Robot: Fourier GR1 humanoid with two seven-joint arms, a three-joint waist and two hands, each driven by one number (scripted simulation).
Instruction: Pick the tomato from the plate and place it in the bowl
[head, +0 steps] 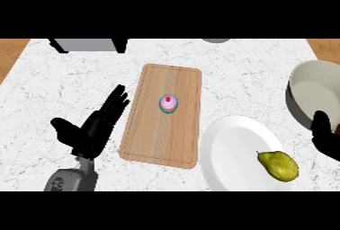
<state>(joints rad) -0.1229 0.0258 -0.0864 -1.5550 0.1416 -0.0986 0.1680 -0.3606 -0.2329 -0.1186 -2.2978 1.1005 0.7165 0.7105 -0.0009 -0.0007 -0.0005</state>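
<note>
Since only pear [279,165] sits on plate [229,148], red sliver at right edge reads as tomato [337,130], clasped by right hand [325,141] beside bowl [315,87] for drop. Left hand [91,129] rests released, lower left, beside board [163,134].

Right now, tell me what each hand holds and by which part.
The left hand is open, holding nothing. The right hand is cut by the view's edge; its hold cannot be told.
</note>
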